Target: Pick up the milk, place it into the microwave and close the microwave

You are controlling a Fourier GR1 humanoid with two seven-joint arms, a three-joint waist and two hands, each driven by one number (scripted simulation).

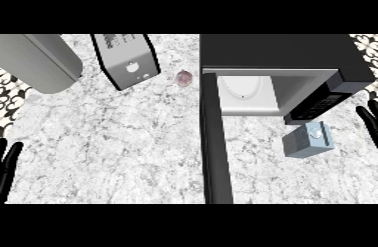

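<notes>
table: marbled, fills the view
microwave: one o'clock, door swung open
milk: four o'clock, below the microwave; probably a light, stiff carton, best taken by its flat sides
right hand: three o'clock, open, resting
left hand: eight o'clock, open, resting

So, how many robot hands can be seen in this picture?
2. The left hand shows at the view's left edge, fingers up, over the counter. The right hand shows at the right edge, beside the microwave.
</notes>
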